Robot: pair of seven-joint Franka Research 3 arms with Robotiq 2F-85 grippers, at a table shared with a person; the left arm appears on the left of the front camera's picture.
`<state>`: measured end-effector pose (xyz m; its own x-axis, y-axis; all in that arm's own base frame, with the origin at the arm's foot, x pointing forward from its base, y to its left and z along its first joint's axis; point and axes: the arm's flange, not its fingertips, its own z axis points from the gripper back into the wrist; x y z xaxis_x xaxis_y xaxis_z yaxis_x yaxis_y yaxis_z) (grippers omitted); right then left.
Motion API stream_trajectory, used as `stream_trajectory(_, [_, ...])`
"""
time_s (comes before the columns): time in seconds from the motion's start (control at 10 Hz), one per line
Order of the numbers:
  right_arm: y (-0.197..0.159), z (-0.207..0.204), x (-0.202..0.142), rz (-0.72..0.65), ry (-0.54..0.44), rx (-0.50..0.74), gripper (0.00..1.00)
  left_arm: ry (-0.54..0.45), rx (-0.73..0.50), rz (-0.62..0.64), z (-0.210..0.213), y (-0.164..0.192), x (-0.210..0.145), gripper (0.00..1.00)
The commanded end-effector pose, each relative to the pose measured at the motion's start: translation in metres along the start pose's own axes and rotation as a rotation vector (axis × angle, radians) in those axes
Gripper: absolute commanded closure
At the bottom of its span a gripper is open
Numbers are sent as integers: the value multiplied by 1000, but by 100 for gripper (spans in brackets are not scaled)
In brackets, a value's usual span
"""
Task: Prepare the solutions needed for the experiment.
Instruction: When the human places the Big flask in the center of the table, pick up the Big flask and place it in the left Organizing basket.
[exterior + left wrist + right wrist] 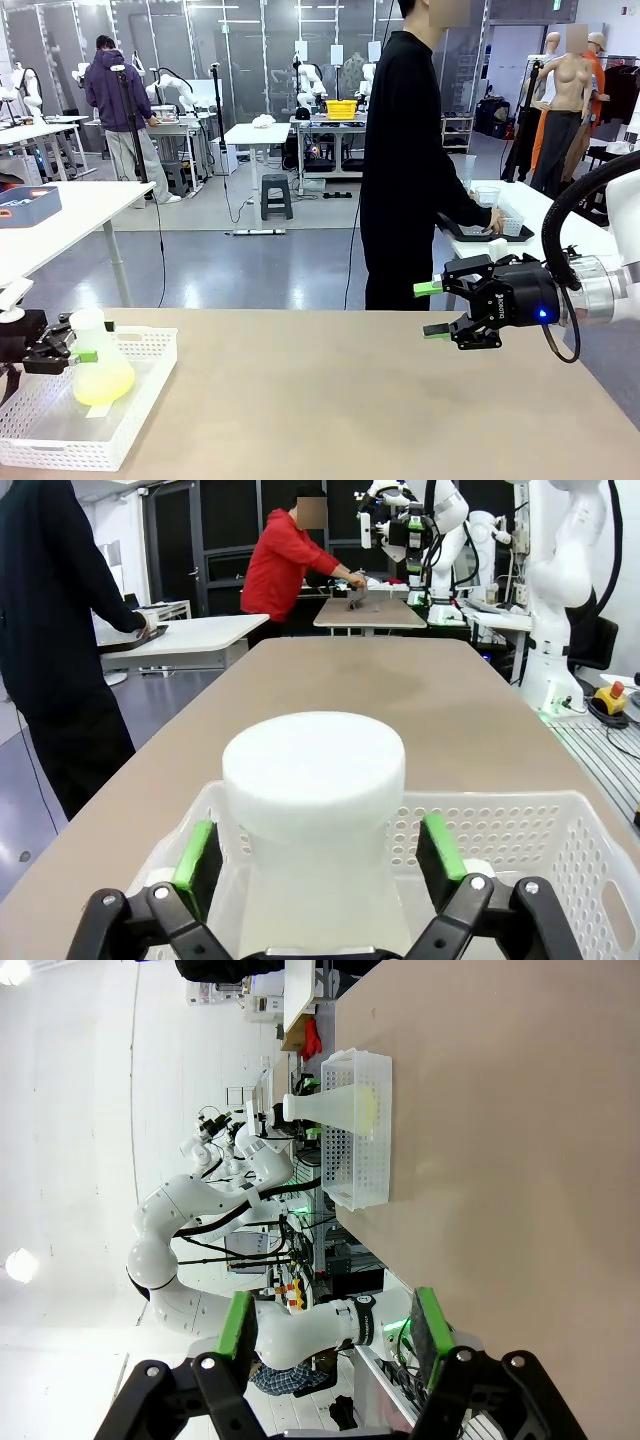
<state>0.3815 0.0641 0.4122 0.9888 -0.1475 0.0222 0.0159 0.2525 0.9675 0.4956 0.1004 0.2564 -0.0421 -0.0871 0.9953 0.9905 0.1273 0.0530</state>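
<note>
Flask: translucent white plastic conical flask (97, 362) standing upright inside a white perforated plastic basket (140, 415), at the near-left corner of the tan bench (340, 400).
Solutions: shallow layer of pale yellow-green translucent liquid (103, 385) in the flask's wide bottom; from the right wrist camera the same liquid (365, 1106) shows as a yellow patch through the flask wall.
Flask neck: broad, round, white top (313, 770) seen close from the left wrist camera, centred between the two green pads (195, 852).
Left end effector: (78, 355) at the flask's neck, black fingers spread apart, one green pad on either side of the neck with a slim gap each side; not clamped on it.
Right end effector: (432, 309) held in the air above the right half of the bench, well apart from the basket, pointing toward picture left; fingers apart, nothing between the pads (428, 1326).
Person: in black clothing (405, 160) standing at the far side of the bench, turned toward a neighbouring white table, hand (495, 222) at a dark tray there.
</note>
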Motion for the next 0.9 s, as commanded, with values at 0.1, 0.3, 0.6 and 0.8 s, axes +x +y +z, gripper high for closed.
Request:
stream_trajectory(0.1, [0, -1, 1, 8, -2, 4, 22, 0, 0, 0, 0, 0, 0, 0])
stream_trajectory(0.3, [0, -1, 1, 8, -2, 4, 22, 0, 0, 0, 0, 0, 0, 0])
stream_trajectory(0.6, [0, -1, 1, 8, -2, 4, 22, 0, 0, 0, 0, 0, 0, 0])
stream_trajectory(0.8, [0, -1, 1, 8, -2, 4, 22, 0, 0, 0, 0, 0, 0, 0])
